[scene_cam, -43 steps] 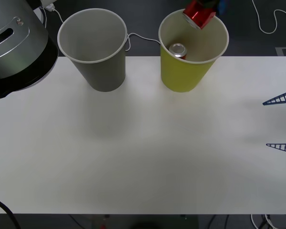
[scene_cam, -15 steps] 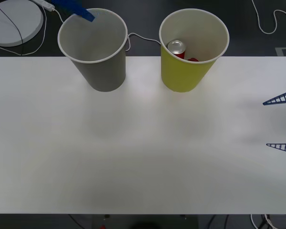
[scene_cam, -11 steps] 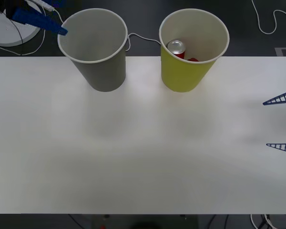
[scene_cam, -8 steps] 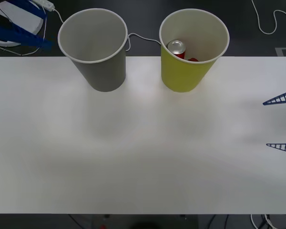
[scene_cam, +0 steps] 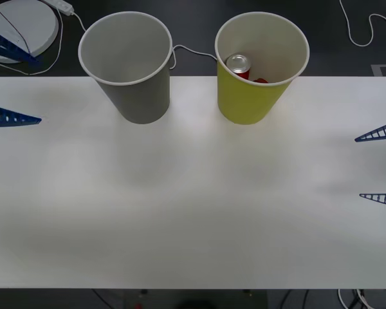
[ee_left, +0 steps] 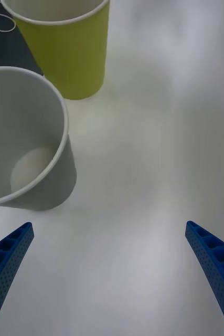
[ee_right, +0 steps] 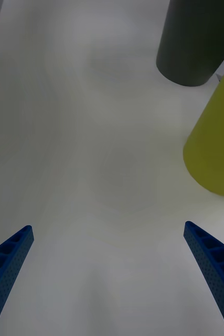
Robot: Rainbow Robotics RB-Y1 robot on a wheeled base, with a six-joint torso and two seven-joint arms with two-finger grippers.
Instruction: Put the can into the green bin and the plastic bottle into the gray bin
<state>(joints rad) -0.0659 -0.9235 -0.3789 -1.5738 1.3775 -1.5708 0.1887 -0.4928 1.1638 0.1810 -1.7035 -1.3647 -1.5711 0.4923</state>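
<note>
White flat surface (scene_cam: 193, 212) carries both bins at its far edge, near each other but not touching.

Large gray tapered cup-shaped bin (scene_cam: 125, 61), white rim, pale inside: left wrist view looks down to its bare floor; no plastic bottle seen there or on the surface.

Large yellow-green tapered cup-shaped bin (scene_cam: 260, 64): holds the small red drink can (scene_cam: 239, 66), silver top up, with a second red object just beside it (cannot identify).

Left hand (scene_cam: 6, 87): earlier its blue fingers were over the gray bin's rim; now it sits at the surface's left edge, fingers spread wide, holding nothing. Right hand (scene_cam: 379, 164): parked at the right edge, fingers apart, empty, unchanged.

Judgement: can step looks complete; with both hands withdrawn, the run appears to be closing out, the bottle step unconfirmed.
</note>
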